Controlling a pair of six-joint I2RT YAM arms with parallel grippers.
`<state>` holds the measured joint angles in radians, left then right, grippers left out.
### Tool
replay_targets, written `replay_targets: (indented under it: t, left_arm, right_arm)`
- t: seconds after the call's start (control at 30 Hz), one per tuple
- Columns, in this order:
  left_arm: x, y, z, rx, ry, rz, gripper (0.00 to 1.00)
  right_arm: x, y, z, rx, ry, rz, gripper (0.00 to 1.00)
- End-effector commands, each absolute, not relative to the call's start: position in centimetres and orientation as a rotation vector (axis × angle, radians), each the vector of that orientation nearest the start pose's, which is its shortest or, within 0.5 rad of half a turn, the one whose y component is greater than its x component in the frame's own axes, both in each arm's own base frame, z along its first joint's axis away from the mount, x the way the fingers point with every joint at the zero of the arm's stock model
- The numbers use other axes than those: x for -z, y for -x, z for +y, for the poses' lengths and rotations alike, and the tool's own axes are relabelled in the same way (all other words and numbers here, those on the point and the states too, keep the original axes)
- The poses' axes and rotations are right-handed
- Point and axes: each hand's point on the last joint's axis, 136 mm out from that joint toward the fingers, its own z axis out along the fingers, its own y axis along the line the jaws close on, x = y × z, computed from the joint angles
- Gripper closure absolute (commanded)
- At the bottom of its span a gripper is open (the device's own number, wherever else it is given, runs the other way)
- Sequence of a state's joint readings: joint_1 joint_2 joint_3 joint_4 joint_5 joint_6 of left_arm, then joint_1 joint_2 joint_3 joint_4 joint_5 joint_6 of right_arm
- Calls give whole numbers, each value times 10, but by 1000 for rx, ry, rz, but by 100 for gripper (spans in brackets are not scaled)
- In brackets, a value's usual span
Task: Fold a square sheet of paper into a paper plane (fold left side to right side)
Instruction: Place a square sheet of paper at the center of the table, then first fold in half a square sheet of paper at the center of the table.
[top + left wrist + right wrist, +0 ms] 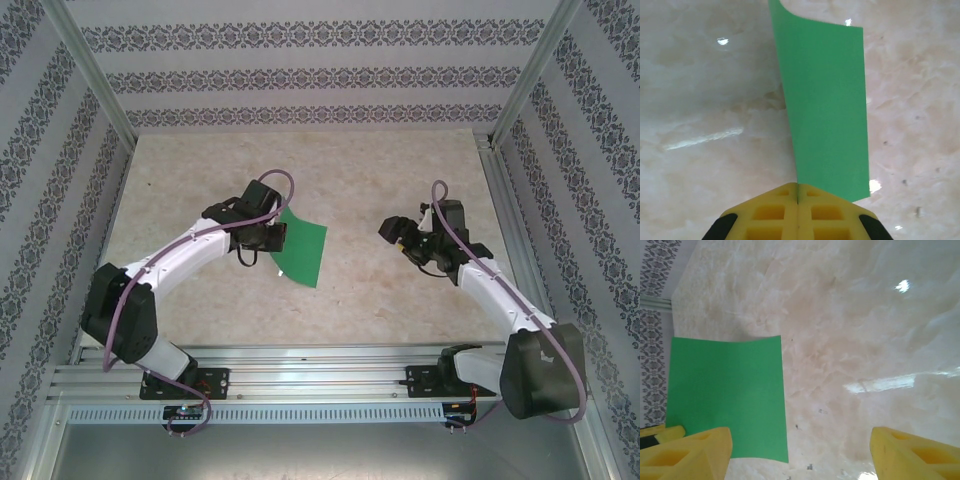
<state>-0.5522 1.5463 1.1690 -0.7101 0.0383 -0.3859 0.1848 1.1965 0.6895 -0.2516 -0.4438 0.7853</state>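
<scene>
The counter (350, 180) is a glossy slab with a pale beige, marble-like veining and a few dark flecks; it catches bright glints of light in both wrist views; patterned grey-and-white wallpaper in floral bands lines the walls (300, 75) around it, and ribbed aluminium rails (300, 380) run along the near edge where the white-shelled arms are bolted.

The square sheet of paper (303, 248) is thin, plain and bright green, uniform in colour and smooth, with straight cut edges and sharp corners; it sits left of the counter's middle, right beside the left arm's wrist; from above it reads as a slanted four-sided shape, its lower corner pointing toward the near edge.

The left jaws are pressed fully together on the near edge of the sheet (827, 110); their yellow fingers (770, 215), moulded in a hollow grid pattern, meet along a thin seam with the paper caught there; from that grip the sheet stretches away over the counter (705, 100), and its far left corner curls upward; whether the far edge touches the surface I cannot tell.

The right jaws stand wide apart and hold nothing; their yellow fingers (695, 452) frame bare counter (850, 315), well apart from the sheet (725, 395), whose far edge bows slightly.
</scene>
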Motion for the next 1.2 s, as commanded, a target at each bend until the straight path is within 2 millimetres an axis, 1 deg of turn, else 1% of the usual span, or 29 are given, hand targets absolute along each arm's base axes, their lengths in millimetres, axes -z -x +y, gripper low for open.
replay_targets:
  t: [0.0, 0.07, 0.13, 0.27, 0.33, 0.4, 0.47, 0.53, 0.63, 0.77, 0.83, 0.9, 1.0, 1.17]
  left_arm:
    - [-119, -318, -184, 79, -370, 2706, 100]
    - [-112, -317, -185, 41, -401, 2714, 100]
    - [-107, -314, -191, 40, -442, 2711, 100]
    - [-105, -311, -210, 75, -527, 2675, 100]
    - [-105, -309, -216, 85, -560, 2664, 100]
    - [-106, -308, -220, 93, -586, 2655, 100]
    - [-105, -306, -222, 94, -602, 2651, 100]
    - [-104, -305, -224, 98, -615, 2651, 100]
    - [-101, -303, -224, 98, -622, 2658, 100]
    - [-99, -304, -225, 102, -628, 2659, 100]
    - [-99, -304, -227, 103, -632, 2659, 100]
    - [-98, -304, -228, 107, -635, 2660, 100]
    - [-98, -304, -230, 114, -638, 2659, 100]
    - [-97, -304, -231, 110, -646, 2659, 100]
  right_arm:
    - [-151, -335, 153, -1098, -610, 2280, 27]
    - [-149, -339, 165, -1134, -668, 2283, 27]
    - [-152, -346, 187, -1232, -688, 2256, 27]
    - [-151, -361, 225, -1403, -698, 2252, 36]
    - [-149, -366, 242, -1449, -687, 2266, 38]
    - [-147, -372, 261, -1476, -665, 2285, 38]
    - [-145, -376, 274, -1490, -651, 2302, 39]
    - [-146, -384, 288, -1519, -630, 2306, 39]
    - [-140, -390, 309, -1529, -602, 2344, 42]
    - [-130, -395, 336, -1528, -541, 2405, 44]
    - [-125, -396, 348, -1536, -512, 2432, 47]
    - [-120, -397, 354, -1533, -498, 2453, 48]
    - [-108, -398, 360, -1501, -482, 2494, 50]
    - [-100, -397, 367, -1451, -424, 2546, 54]
